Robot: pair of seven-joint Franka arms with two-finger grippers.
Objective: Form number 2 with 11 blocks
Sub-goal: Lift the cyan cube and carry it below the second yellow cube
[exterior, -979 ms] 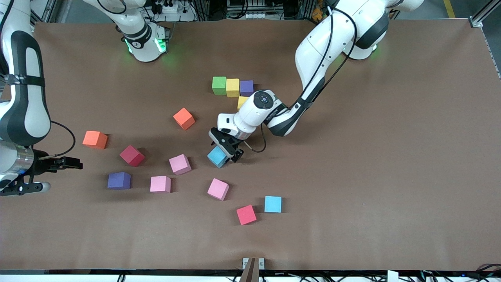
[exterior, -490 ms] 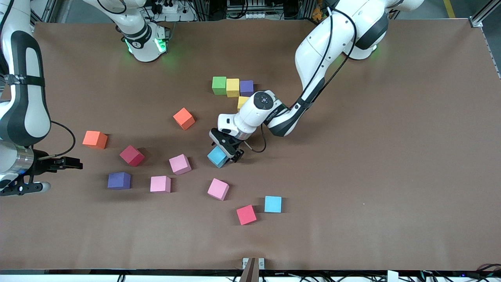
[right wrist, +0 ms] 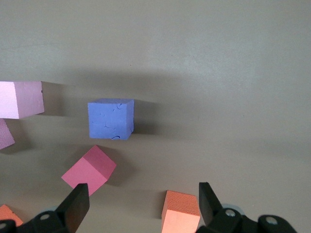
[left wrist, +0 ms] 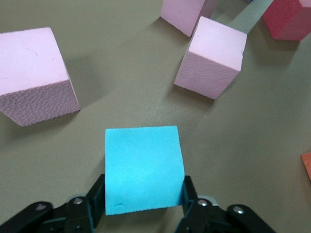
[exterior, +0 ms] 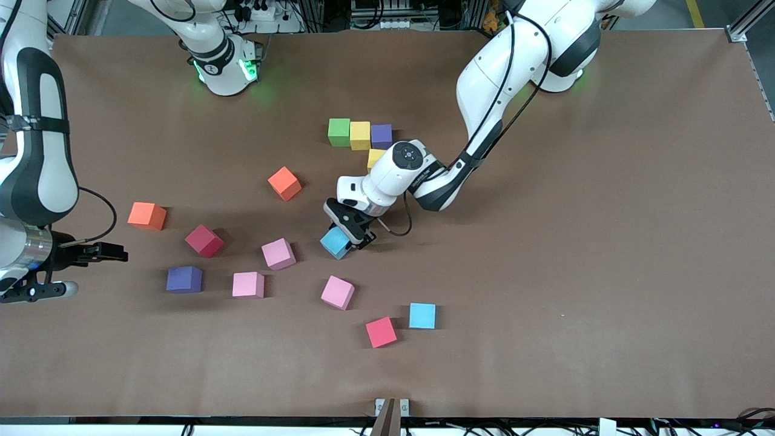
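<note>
In the front view, the left gripper [exterior: 346, 235] is down on a light blue block [exterior: 335, 243] among the loose blocks, nearer the camera than the started row of green [exterior: 338, 131], yellow [exterior: 359, 135] and purple [exterior: 381, 135]; the right gripper [exterior: 115, 252] waits at the right arm's end. The left wrist view adds what that hides: both fingers [left wrist: 190, 190] are closing on the block's [left wrist: 143, 167] sides near one edge, so it might twist or slip on lifting. The right wrist view shows its gripper [right wrist: 141, 204] wide and empty over an orange block [right wrist: 181, 218].

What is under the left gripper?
A light blue block sits between the left gripper's fingers, which are closing on its two sides. Brown table lies around it. The table directly beneath the block is hidden, so I can't tell if it is lifted.
</note>
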